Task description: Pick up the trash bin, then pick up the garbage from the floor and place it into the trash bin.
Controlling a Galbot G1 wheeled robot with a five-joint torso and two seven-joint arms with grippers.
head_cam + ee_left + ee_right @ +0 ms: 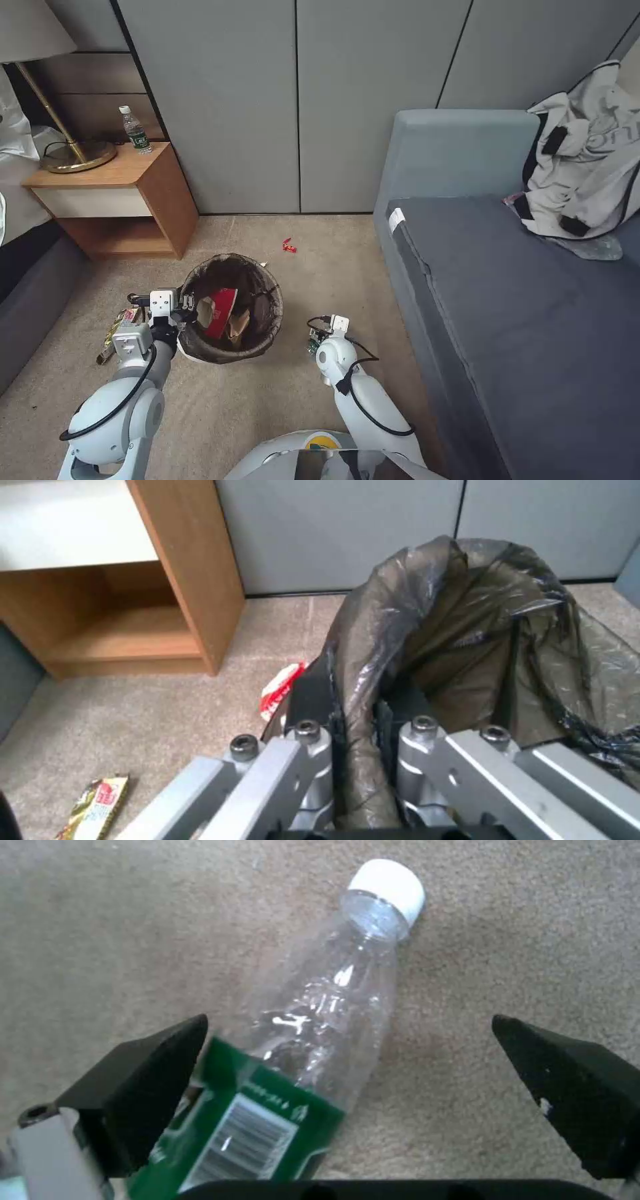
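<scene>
The trash bin (260, 320), white with a dark bag over its rim, is on the carpet in front of me, with a red packet and brown paper inside. My left gripper (185, 305) is shut on its near-left rim, and the fingers (313, 730) pinch the bag (467, 645). My right gripper (320, 337) hangs low to the right of the bin. It is open (348, 1022) around a clear green-labelled bottle (313, 1030) lying on the carpet, with one finger close beside the label. More garbage lies on the carpet: a red wrapper (288, 245), yellow-brown snack wrappers (119, 332) and a red-and-white packet (279, 696).
A wooden nightstand (127, 193) with a lamp and a water bottle (135, 131) stands at the back left. A grey sofa (507, 300) with a white jacket (587, 160) runs along the right. Grey cabinet doors (300, 100) close off the back. A bed edge is at the far left.
</scene>
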